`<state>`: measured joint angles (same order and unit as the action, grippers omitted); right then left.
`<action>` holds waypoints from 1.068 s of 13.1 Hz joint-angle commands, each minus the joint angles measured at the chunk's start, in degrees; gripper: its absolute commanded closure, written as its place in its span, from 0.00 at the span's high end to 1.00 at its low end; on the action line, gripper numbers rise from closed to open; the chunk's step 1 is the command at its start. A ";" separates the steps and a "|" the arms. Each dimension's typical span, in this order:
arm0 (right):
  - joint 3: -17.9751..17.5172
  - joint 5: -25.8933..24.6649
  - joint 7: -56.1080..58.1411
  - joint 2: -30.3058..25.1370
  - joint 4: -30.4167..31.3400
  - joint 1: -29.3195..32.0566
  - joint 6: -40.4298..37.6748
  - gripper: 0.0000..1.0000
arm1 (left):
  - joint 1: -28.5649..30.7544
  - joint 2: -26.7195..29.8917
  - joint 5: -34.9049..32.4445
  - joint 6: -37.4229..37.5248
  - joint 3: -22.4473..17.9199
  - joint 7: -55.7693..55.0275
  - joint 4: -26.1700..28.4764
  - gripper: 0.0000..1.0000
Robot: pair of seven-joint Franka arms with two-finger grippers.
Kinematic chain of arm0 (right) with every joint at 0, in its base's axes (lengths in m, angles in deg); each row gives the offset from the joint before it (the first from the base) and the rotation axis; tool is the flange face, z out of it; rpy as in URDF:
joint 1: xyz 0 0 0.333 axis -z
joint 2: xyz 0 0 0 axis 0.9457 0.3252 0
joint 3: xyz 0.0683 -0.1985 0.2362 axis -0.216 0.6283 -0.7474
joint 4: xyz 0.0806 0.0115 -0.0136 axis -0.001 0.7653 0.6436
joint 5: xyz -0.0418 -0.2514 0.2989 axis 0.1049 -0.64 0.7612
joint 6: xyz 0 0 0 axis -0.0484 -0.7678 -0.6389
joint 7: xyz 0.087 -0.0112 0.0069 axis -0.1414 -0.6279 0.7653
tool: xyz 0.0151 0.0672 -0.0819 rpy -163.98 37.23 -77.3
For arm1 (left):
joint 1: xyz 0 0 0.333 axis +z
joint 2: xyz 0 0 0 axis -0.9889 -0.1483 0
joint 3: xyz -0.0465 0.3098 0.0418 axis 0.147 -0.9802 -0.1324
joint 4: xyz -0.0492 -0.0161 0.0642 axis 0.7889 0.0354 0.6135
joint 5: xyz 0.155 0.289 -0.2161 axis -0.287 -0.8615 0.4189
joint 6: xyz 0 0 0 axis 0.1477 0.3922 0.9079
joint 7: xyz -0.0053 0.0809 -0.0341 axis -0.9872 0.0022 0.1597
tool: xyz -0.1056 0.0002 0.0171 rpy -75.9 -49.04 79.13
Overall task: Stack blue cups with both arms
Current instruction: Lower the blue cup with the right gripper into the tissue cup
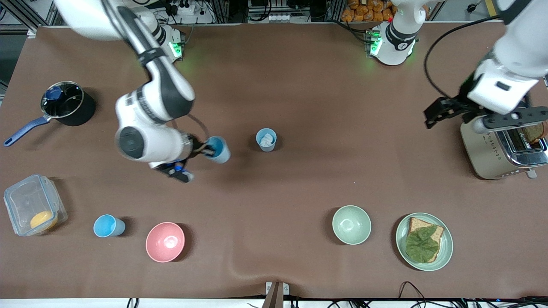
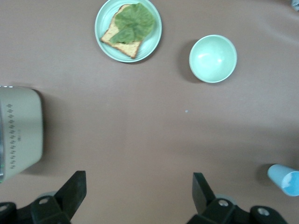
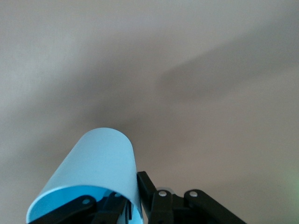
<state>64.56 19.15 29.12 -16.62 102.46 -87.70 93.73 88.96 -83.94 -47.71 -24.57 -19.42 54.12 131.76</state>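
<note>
My right gripper (image 1: 209,149) is shut on the rim of a sky-blue cup (image 1: 219,149), one finger inside and one outside the wall. It holds the cup tilted above the table, beside the grey-blue cup (image 1: 266,140), which stands upright with something white inside. The right wrist view shows the held cup (image 3: 93,168) in the gripper (image 3: 131,191). A second sky-blue cup (image 1: 109,226) stands near the front edge beside the pink bowl. My left gripper (image 1: 434,114) hangs open and empty next to the toaster. In the left wrist view the gripper (image 2: 138,191) is open, with the grey-blue cup (image 2: 285,179) at the edge.
A pot with a blue handle (image 1: 66,102) and a plastic box (image 1: 34,209) lie at the right arm's end. A pink bowl (image 1: 165,241), a pale green bowl (image 1: 351,224) and a plate with toast and lettuce (image 1: 424,241) stand near the front edge. A toaster (image 1: 503,149) stands at the left arm's end.
</note>
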 commanded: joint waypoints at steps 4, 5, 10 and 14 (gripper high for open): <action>1.07 -1.08 -16.61 2.14 -3.29 -11.80 0.20 0.00 | -6.16 1.37 1.14 2.77 -10.19 7.03 0.72 1.00; 1.07 -1.79 -17.49 3.02 -3.28 -12.67 0.73 0.00 | -6.43 1.37 1.22 2.95 -10.64 7.20 0.71 1.00; 1.07 -3.64 -20.84 5.75 -3.72 -14.70 4.86 0.00 | -6.08 1.20 1.05 3.04 -10.12 6.94 0.71 1.00; 1.07 -3.81 -21.01 6.45 -3.90 -15.41 5.04 0.00 | -6.34 0.93 1.05 3.04 -10.03 6.59 0.80 1.00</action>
<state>65.04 16.35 9.88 -11.10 100.03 -101.71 99.23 82.93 -83.91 -47.67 -22.24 -29.14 60.21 131.92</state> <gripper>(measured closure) 0.916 0.000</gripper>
